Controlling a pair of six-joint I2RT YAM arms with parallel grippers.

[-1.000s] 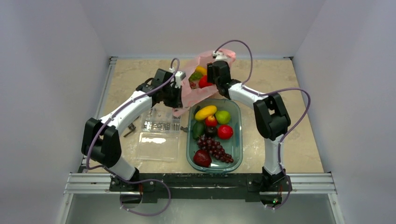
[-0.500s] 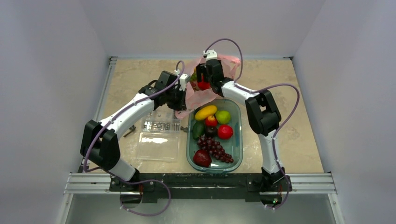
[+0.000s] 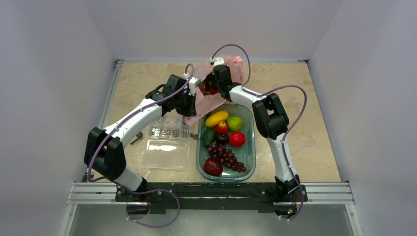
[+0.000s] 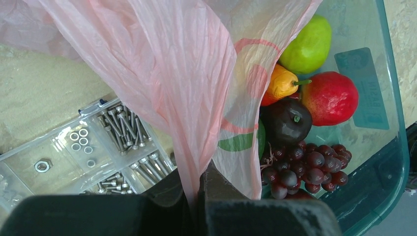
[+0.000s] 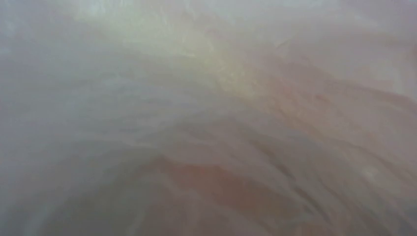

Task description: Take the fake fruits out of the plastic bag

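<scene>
The pink plastic bag (image 3: 233, 64) is lifted at the back centre of the table, above the far end of the green tray (image 3: 250, 162). My left gripper (image 3: 193, 98) is shut on a fold of the bag's film, seen pinched between the jaws in the left wrist view (image 4: 197, 189). My right gripper (image 3: 211, 86) reaches into the bag's mouth and its fingers are hidden. The right wrist view shows only blurred pink film (image 5: 206, 118). A bit of a red fruit (image 3: 213, 91) shows inside the bag; bits of green and yellow fruit show there too.
The tray holds a yellow oval fruit (image 3: 216, 118), a green apple (image 3: 235, 123), red fruits (image 3: 237, 138), a dark plum (image 4: 287, 120) and purple grapes (image 3: 227, 156). A clear box of screws (image 3: 167, 132) and its lid (image 3: 165, 153) lie left of the tray.
My right gripper has moved left and deeper into the bag's mouth. The yellow, green and red fruits seen in the bag earlier are now mostly covered. My left gripper keeps its hold.
</scene>
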